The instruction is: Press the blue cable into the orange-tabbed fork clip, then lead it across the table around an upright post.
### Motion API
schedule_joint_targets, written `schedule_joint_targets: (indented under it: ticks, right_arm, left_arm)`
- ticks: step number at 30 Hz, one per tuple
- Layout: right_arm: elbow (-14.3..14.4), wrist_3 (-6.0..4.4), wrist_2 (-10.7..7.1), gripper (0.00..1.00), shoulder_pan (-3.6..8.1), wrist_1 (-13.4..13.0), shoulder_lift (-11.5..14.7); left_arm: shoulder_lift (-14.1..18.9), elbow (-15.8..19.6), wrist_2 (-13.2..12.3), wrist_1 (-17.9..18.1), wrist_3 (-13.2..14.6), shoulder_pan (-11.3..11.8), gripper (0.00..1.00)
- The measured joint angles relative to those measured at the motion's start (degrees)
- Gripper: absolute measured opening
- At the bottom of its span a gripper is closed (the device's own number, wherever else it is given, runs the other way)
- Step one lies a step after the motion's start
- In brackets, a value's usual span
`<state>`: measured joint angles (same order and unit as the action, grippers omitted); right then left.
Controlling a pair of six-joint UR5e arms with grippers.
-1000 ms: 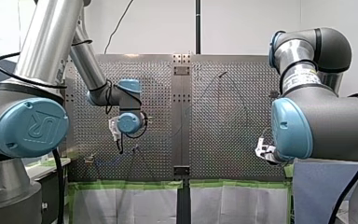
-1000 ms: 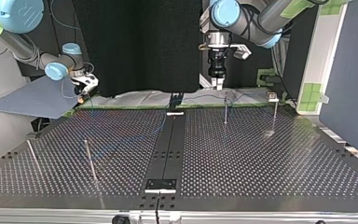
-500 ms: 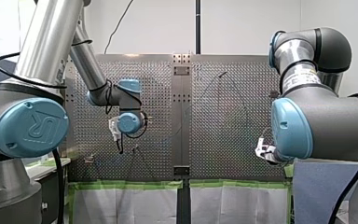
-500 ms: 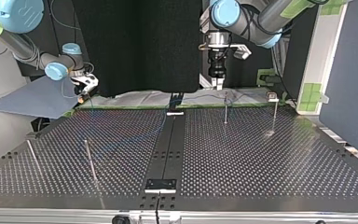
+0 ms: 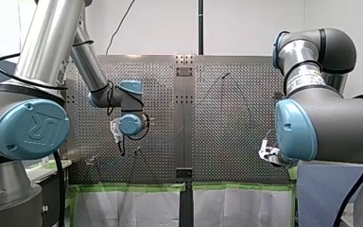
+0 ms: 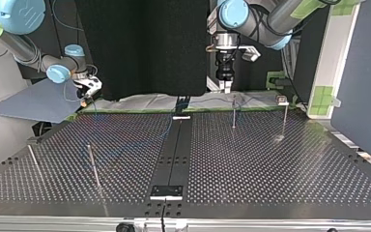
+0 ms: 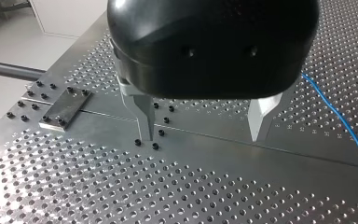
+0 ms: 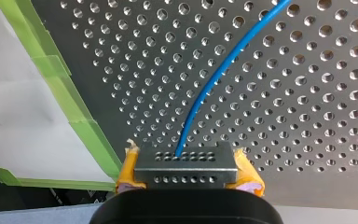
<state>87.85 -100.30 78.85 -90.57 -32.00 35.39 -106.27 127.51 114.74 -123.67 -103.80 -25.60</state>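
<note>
**Ana:** What is my left gripper [image 7: 203,137] doing?

**Ben:** Its two metal fingers [image 7: 143,119] are wide apart, and nothing is between them. They point down at the table [image 7: 121,186], the one full of little holes. I cannot tell if the tips touch it.

**Ana:** Where is the blue cable [image 7: 339,120]?

**Ben:** Near that gripper it lies flat on the table, off to one side. It does not touch the fingers.

**Ana:** What is in the middle?

**Ben:** In the top view, thin posts [image 6: 234,113] stand straight up from the table.

**Ana:** And my right gripper [image 8: 186,161]?

**Ben:** Its yellow pads [image 8: 249,179] are squeezed together on the blue cable. The cable comes out at the tips and runs ahead over the holes in a soft bend. Green tape [image 8: 74,112] runs along the table's edge beside it.
</note>
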Motion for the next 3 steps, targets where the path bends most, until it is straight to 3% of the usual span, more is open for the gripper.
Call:
schedule_joint_targets:
  ticks: [3]
  right_arm:
    - [0.00, 0.00, 0.00, 0.00, 0.00, 0.00, 0.00]
  left_arm:
    - [0.00, 0.00, 0.00, 0.00, 0.00, 0.00, 1.00]
